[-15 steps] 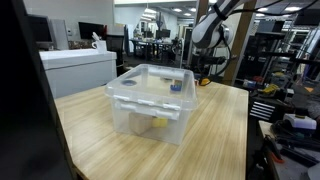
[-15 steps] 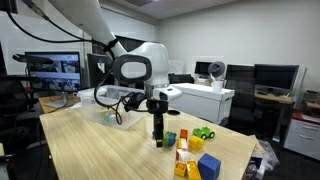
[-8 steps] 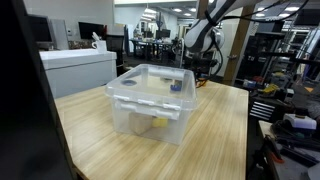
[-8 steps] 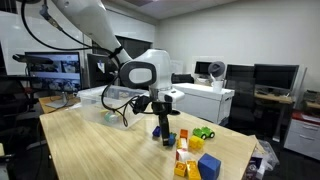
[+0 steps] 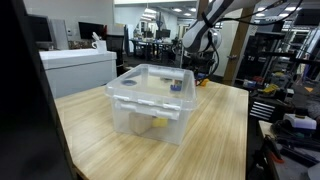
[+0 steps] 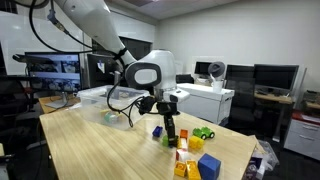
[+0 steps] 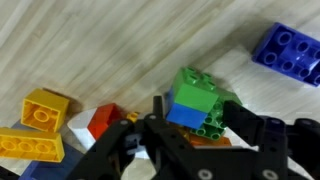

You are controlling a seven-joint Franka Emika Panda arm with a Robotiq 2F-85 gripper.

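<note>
wooden table point(image 5: 215, 130) in an exterior view bears a clear bin point(image 5: 150, 100), the arm point(image 5: 203, 35) beyond it. in an exterior view the gripper point(image 6: 171, 137) points down among coloured blocks point(image 6: 192, 152) near the table's corner. wrist view: the jaws closely flank a green-and-blue block point(image 7: 197, 100) lying beside a red block point(image 7: 104, 120) and a yellow block point(image 7: 42, 108); whether they pinch it i cannot tell.

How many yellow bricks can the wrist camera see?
2. One yellow brick lies left of the red brick; the other sits at the bottom-left edge. The gripper may hide more.
</note>
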